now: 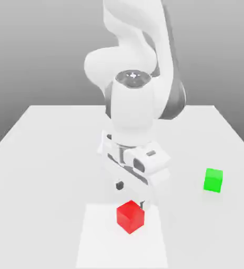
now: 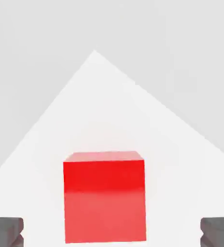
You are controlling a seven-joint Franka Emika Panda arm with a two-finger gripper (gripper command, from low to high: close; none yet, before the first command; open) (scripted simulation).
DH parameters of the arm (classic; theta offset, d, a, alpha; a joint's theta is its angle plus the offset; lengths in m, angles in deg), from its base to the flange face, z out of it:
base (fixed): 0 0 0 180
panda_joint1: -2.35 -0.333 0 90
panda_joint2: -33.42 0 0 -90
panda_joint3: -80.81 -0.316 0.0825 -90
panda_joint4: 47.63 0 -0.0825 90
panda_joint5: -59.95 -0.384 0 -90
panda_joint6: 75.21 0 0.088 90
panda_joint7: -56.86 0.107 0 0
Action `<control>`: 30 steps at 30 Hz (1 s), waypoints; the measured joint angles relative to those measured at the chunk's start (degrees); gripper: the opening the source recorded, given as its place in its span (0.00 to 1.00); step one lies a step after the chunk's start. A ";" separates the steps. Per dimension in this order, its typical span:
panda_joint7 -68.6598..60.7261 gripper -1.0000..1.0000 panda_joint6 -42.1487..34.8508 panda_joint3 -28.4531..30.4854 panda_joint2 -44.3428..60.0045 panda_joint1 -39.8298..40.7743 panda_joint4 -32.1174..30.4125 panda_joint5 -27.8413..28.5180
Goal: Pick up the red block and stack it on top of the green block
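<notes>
The red block (image 1: 130,216) sits on the white table near its front edge, in the exterior view. My gripper (image 1: 131,195) hangs just above it, open, with one dark fingertip (image 1: 120,185) on either side and nothing held. In the hand view the red block (image 2: 105,200) lies close below, centred between the two grey fingertips (image 2: 5,231), which stand well apart from its sides. The green block (image 1: 213,180) rests on the table toward the exterior view's right, apart from the red block and from the arm.
The white table (image 1: 50,152) spreads wide around both blocks. A brighter white patch (image 1: 100,241) lies under the red block. The arm's white body (image 1: 132,105) rises behind the gripper at the middle of the table.
</notes>
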 joint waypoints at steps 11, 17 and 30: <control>-12.61 0.00 7.48 -14.06 10.45 10.17 2.05 -16.96; -7.84 0.00 4.64 -8.73 6.49 6.39 1.22 -10.44; 18.27 0.00 -5.75 -13.32 -8.28 -2.53 -2.38 5.40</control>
